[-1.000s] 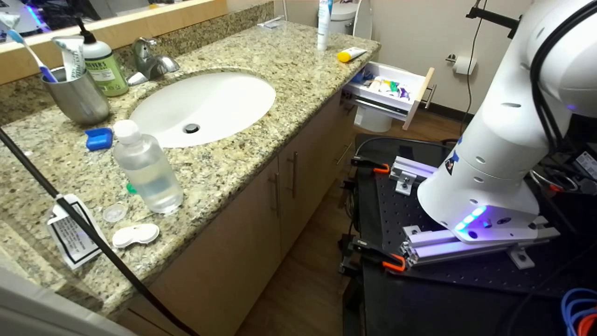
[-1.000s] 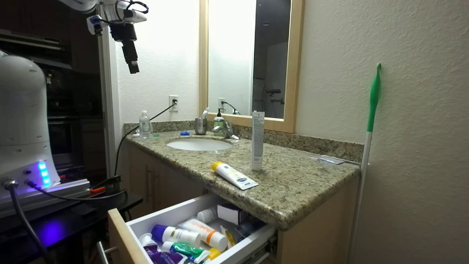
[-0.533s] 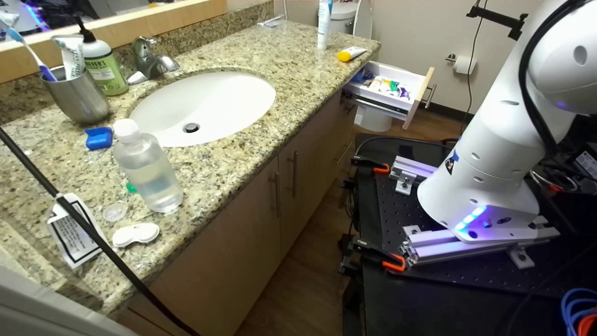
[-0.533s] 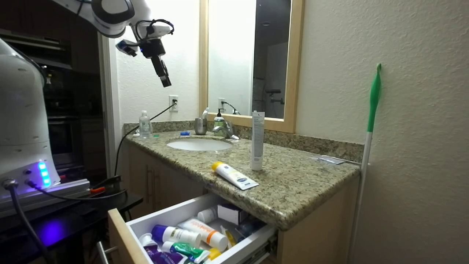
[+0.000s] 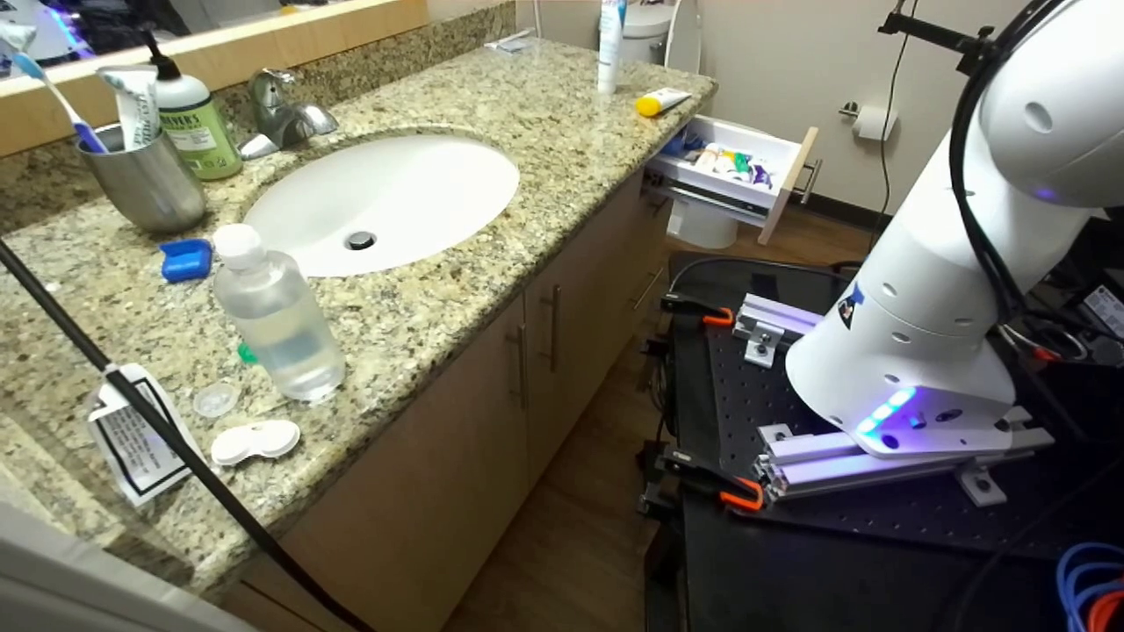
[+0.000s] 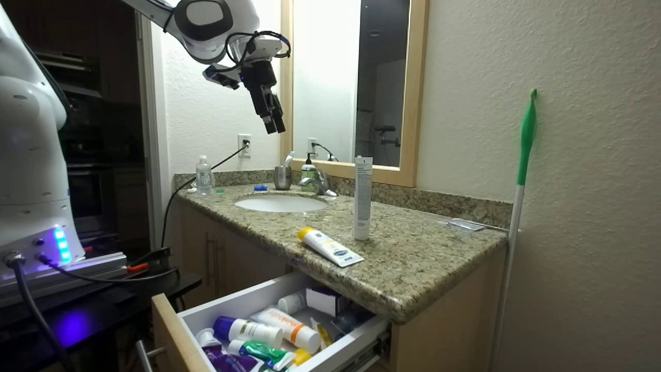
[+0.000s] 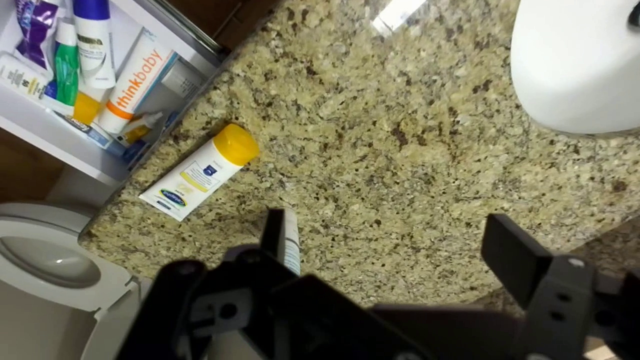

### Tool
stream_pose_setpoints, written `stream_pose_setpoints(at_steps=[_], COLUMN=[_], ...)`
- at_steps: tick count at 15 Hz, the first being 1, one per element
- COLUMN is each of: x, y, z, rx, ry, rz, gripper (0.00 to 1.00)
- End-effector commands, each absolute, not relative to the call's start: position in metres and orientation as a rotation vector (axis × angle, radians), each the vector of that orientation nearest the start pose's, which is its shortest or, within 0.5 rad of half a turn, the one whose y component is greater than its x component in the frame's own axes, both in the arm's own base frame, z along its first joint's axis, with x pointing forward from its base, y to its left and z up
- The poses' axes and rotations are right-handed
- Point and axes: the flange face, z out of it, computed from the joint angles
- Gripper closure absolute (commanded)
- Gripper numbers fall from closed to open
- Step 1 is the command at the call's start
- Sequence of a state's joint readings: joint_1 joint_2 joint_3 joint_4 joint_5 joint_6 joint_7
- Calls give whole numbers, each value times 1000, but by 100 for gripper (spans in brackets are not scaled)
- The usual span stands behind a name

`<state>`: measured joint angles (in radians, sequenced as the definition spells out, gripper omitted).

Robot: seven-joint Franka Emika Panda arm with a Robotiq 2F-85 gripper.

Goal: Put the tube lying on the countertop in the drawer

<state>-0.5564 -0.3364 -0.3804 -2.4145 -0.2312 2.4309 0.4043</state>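
Note:
The tube is white with a yellow cap and lies flat on the countertop near its front edge. It shows in both exterior views (image 5: 663,102) (image 6: 330,247) and in the wrist view (image 7: 200,172). The drawer (image 6: 176,330) is pulled open below it, holding several tubes and bottles; it also shows in the wrist view (image 7: 55,144). My gripper (image 6: 274,129) is open and empty, high above the countertop. In the wrist view the gripper's (image 7: 387,225) fingers stand wide apart, and the tube lies beyond them to the upper left.
A white upright tube (image 6: 363,201) stands beside the lying tube; it is partly behind a finger in the wrist view (image 7: 291,240). The sink (image 5: 395,202), faucet (image 5: 285,114), soap bottle (image 5: 198,132), metal cup (image 5: 154,184) and water bottle (image 5: 285,325) are farther along the counter.
The arm has swung over the countertop; in an exterior view the gripper has moved right and lower, and its two fingers now show apart. The tube and drawer have not moved.

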Motion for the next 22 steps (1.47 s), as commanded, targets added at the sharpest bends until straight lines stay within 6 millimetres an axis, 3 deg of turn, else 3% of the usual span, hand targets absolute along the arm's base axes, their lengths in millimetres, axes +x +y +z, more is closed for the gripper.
stream_pose_setpoints(at_steps=[1,3,5,9,11,12,14,17,20,22], x=[289,302,296,261,238,245,234,242,243,239], y=[-376,-411,-449,-528,-551,-527,-546,-547,-550,-560], z=[454,435,416,385,371,379,370,363,323,301], rx=[-2597,-2462,-2371,-2200,-2142,-2200,-2173,-2187,-2227,-2238], ry=[1908,2101,2245,2526,2637,2542,2611,2597,2446,2398], rz=[-674,-604,-550,-371,-240,-340,-274,-187,53,90], gripper=[0,0,0,0,0,0,0,0,0,0])
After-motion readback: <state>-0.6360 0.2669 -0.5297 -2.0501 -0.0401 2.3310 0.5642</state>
